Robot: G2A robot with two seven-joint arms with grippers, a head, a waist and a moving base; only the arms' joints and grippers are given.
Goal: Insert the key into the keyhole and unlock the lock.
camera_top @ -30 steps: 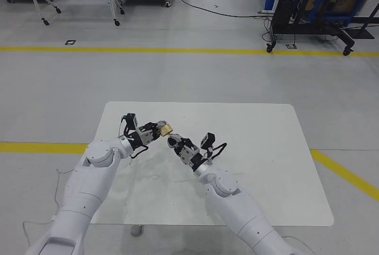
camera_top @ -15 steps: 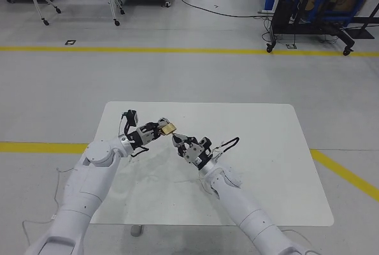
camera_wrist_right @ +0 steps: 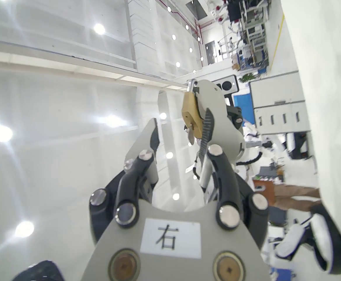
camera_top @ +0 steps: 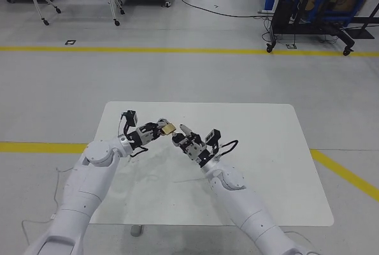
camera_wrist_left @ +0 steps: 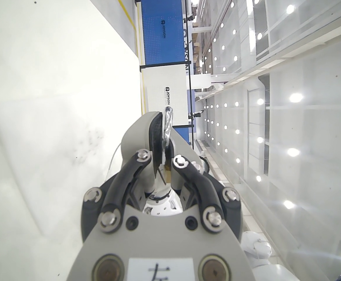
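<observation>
Your left gripper (camera_wrist_left: 164, 131) is squeezed tight on the brass padlock (camera_wrist_right: 191, 111) and holds it up over the white table (camera_top: 265, 172). The small silver key (camera_wrist_right: 190, 135) looks like it sits in the keyhole, sticking out of the lock's end. Your right gripper (camera_wrist_right: 180, 124) is partly open with nothing in it, and the key is between its fingers (camera_wrist_right: 207, 130) but close to one side, so move until the key is in the middle, close softly on it, and turn slowly while the left gripper keeps the lock steady.

white table (camera_top: 265, 191) | yellow floor lines (camera_top: 176, 49) | black wheeled rack (camera_top: 304, 29) beyond
</observation>
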